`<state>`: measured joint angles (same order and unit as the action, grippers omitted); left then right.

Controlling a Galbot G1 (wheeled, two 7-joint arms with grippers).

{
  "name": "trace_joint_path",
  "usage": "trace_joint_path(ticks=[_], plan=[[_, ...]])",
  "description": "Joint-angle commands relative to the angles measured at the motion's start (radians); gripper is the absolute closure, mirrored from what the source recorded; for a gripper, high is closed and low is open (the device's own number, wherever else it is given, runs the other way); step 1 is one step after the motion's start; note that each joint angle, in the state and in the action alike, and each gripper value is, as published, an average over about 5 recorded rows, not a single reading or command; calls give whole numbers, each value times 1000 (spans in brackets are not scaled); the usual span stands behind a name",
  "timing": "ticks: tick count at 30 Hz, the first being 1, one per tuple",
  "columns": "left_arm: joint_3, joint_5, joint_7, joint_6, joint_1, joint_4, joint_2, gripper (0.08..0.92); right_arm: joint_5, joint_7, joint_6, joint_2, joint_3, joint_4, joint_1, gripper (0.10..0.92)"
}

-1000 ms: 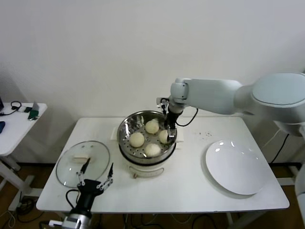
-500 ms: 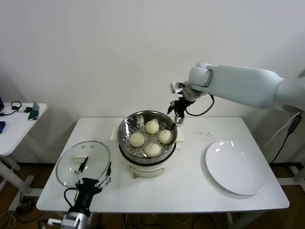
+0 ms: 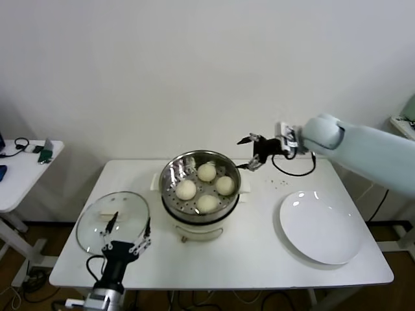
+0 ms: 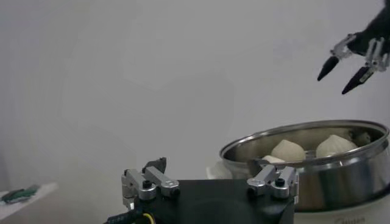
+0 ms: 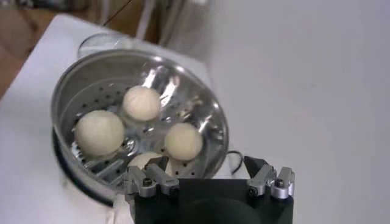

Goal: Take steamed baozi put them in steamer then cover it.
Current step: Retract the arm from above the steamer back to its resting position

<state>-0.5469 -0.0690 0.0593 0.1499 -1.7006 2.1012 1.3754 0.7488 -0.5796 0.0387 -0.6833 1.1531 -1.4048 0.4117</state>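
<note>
Four steamed baozi (image 3: 207, 172) lie on the perforated tray inside the steel steamer (image 3: 170, 194), which stands on its cream base at mid-table. The right wrist view looks down on the steamer (image 5: 73, 73) and the baozi (image 5: 141, 102). My right gripper (image 3: 246, 154) is open and empty, in the air behind and to the right of the steamer. The glass cover (image 3: 97, 227) with its white handle lies flat on the table to the left. My left gripper (image 3: 127, 233) is open and well above the cover's near edge. The left wrist view shows the steamer (image 4: 317, 176) and the right gripper (image 4: 344, 67).
A large white plate (image 3: 321, 227) lies empty on the table's right side. A small side table (image 3: 26, 162) with cables stands at the far left. The wall is close behind the table.
My right gripper has lifted out of the steamer and drawn back to the right, leaving a baozi inside. The left gripper has hardly moved.
</note>
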Motion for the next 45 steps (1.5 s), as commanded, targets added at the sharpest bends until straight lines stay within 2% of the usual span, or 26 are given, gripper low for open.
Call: trace_joint_path(ticks=[1, 8, 14, 22, 27, 30, 35, 45], plan=[[-2, -25, 12, 4, -8, 10, 7, 177, -85, 208, -139, 226, -593, -131, -557, 203], [-3, -80, 10, 1, -21, 28, 15, 177, -135, 267, -169, 213, -999, -184, -974, 203], [-21, -204, 9, -40, -24, 43, 19, 177, -206, 296, -169, 95, -1335, -228, -1302, 203], [-83, -679, -3, -123, -6, 55, -9, 177, -318, 304, -160, -135, -1689, -285, -1635, 203], [-83, -1017, -10, -201, 41, 38, -44, 177, -321, 322, -151, -253, -1791, -315, -1742, 203], [-76, -1201, -43, -257, 65, 15, -75, 177, -320, 339, -143, -307, -1825, -335, -1783, 203], [-54, -1421, -95, -310, 119, -78, -134, 177, -319, 385, -119, -370, -1865, -370, -1821, 203], [-61, -1557, -55, -253, 292, -389, -158, 177, -337, 377, -125, -428, -1907, -392, -1877, 203]])
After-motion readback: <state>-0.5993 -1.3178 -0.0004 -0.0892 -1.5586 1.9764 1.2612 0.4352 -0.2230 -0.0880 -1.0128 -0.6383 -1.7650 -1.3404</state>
